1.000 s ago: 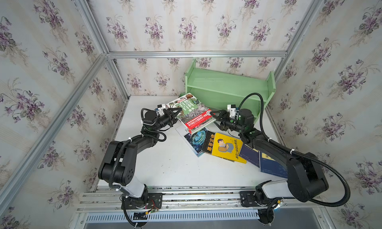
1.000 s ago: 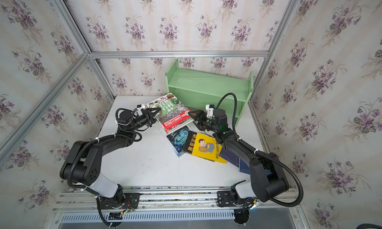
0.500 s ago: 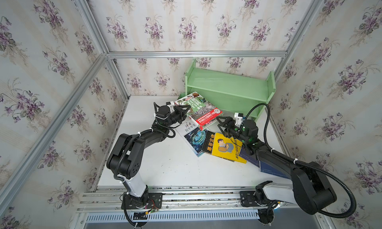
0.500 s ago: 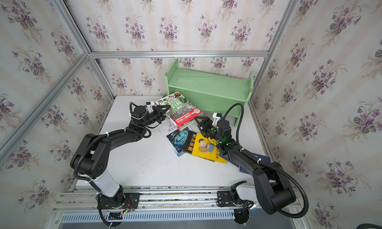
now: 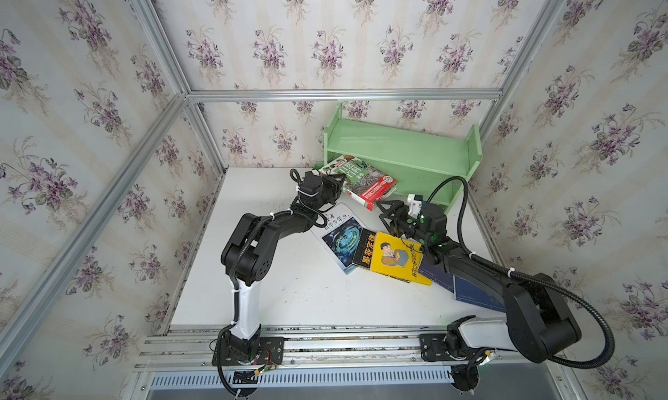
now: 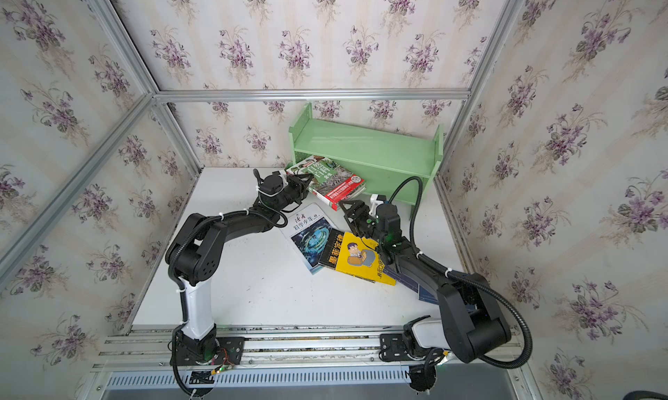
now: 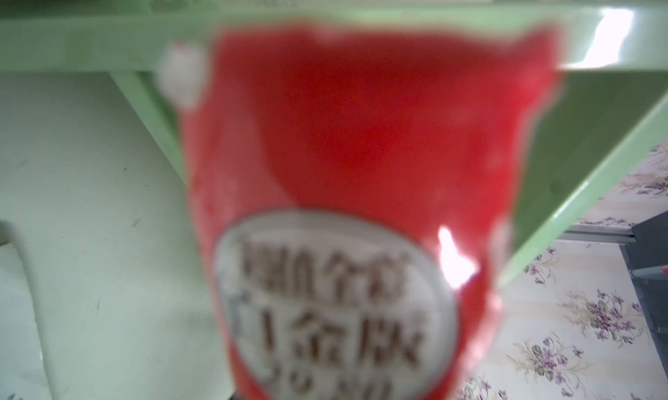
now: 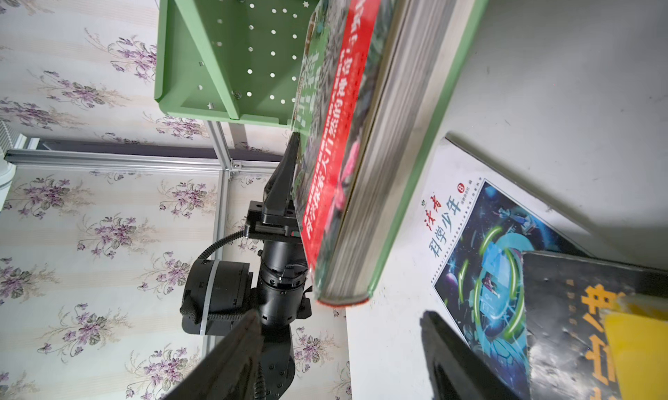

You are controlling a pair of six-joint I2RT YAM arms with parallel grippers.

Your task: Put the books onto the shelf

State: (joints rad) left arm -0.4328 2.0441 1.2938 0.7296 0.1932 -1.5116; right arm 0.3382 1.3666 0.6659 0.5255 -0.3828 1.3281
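Note:
My left gripper (image 5: pixel 339 185) is shut on the near-left edge of the green book with the red band (image 5: pixel 361 182), which hangs tilted above the table. Its far corner reaches the left end of the pale green shelf (image 5: pixel 405 152). In the left wrist view the red band (image 7: pixel 361 134) fills the frame and hides the jaws. The right wrist view shows a left finger (image 8: pixel 283 177) flat on the cover (image 8: pixel 336 102). My right gripper (image 5: pixel 386 214) stands open and empty just right of that book, over the table. The other books lie flat: swirl (image 5: pixel 339 235), black (image 5: pixel 364 250), yellow (image 5: pixel 397 259), navy (image 5: pixel 473 293).
The shelf (image 6: pixel 365 145) stands against the back wall, angled toward the right corner, with papered walls and aluminium posts close on three sides. My right arm lies over the navy books. Bare white table (image 5: pixel 282 293) spreads at the front left.
The left gripper has carried the green book right and back toward the shelf. The right gripper has drawn away from the book's edge toward the front, still open.

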